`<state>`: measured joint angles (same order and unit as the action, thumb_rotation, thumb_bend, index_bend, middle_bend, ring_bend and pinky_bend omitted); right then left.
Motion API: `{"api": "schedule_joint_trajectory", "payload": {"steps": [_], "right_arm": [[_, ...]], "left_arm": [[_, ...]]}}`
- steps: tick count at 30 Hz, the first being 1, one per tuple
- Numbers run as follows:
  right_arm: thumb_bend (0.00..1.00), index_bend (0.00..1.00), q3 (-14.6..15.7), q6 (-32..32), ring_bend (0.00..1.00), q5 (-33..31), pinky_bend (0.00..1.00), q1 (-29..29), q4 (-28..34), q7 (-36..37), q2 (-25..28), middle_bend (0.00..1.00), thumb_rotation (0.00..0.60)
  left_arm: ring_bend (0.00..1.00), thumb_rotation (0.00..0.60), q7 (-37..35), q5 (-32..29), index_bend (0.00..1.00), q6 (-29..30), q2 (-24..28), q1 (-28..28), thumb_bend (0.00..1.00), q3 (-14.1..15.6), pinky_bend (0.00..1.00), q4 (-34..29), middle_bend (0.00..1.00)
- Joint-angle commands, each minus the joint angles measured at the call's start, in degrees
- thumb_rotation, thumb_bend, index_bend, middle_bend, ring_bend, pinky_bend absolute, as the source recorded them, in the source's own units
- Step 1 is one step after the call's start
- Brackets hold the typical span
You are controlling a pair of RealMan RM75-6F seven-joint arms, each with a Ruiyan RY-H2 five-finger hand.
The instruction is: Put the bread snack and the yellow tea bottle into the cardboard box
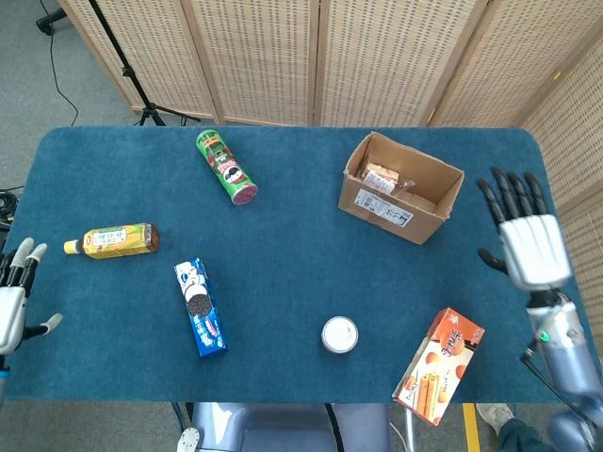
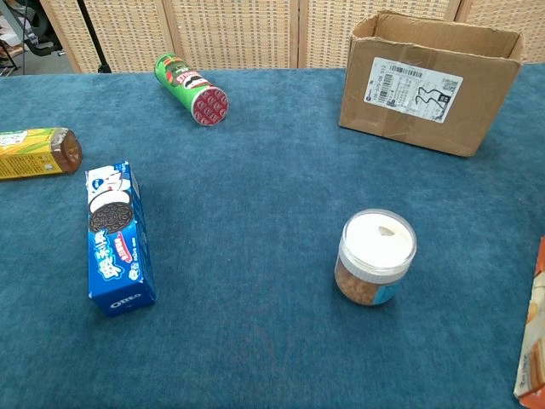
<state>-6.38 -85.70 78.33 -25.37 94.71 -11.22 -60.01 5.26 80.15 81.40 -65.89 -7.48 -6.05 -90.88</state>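
The bread snack (image 1: 381,176) lies inside the open cardboard box (image 1: 400,207) at the back right of the table; the chest view shows only the box's outer wall (image 2: 426,85). The yellow tea bottle (image 1: 113,241) lies on its side near the left edge, its brown end showing in the chest view (image 2: 34,153). My right hand (image 1: 528,240) hovers over the table's right side, fingers spread, holding nothing. My left hand (image 1: 14,301) hovers over the table's left edge, open, below the bottle.
A green chips can (image 1: 227,168) lies at the back centre. A blue cookie box (image 1: 200,307) lies left of centre. A white-lidded jar (image 1: 339,334) stands near the front, with an orange snack box (image 1: 438,367) at the front right edge.
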Motion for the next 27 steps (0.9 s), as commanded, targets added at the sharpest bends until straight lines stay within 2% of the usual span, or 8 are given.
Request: {"api": "schedule_joint_trajectory", "payload": {"steps": [1, 6, 12, 22, 27], "right_arm": [[0.0, 0.0, 3.3, -5.2, 0.0, 3.4, 0.0, 6.0, -3.0, 5.0, -1.1, 0.0, 0.6], [0.0, 0.0, 5.3, -9.5, 0.0, 5.0, 0.0, 11.3, -3.2, 8.4, -2.7, 0.0, 0.6], [0.0, 0.0, 7.6, -14.6, 0.0, 9.2, 0.0, 16.7, -4.7, 10.0, -5.6, 0.0, 0.6], [0.0, 0.0, 5.8, -12.7, 0.0, 8.4, 0.0, 18.3, -5.3, 11.3, -5.4, 0.0, 0.6], [0.0, 0.0, 4.7, -11.3, 0.0, 7.6, 0.0, 18.5, -5.9, 11.9, -5.3, 0.0, 0.6]], "left_arm": [[0.0, 0.6, -0.4, -1.2, 0.0, -3.5, -0.4, -3.3, 0.0, -2.3, 0.0, 2.2, 0.0], [0.0, 0.6, -0.6, -3.5, 0.0, -9.1, -1.4, -7.6, 0.0, -4.3, 0.0, 5.7, 0.0], [0.0, 0.6, -3.5, -5.4, 0.0, -18.9, -4.7, -14.0, 0.0, -5.1, 0.0, 14.5, 0.0], [0.0, 0.6, -7.0, -7.0, 0.0, -30.7, -12.8, -21.9, 0.0, -4.6, 0.0, 28.3, 0.0], [0.0, 0.6, -8.8, -8.0, 0.0, -35.2, -14.9, -24.2, 0.0, -4.2, 0.0, 31.7, 0.0]]}}
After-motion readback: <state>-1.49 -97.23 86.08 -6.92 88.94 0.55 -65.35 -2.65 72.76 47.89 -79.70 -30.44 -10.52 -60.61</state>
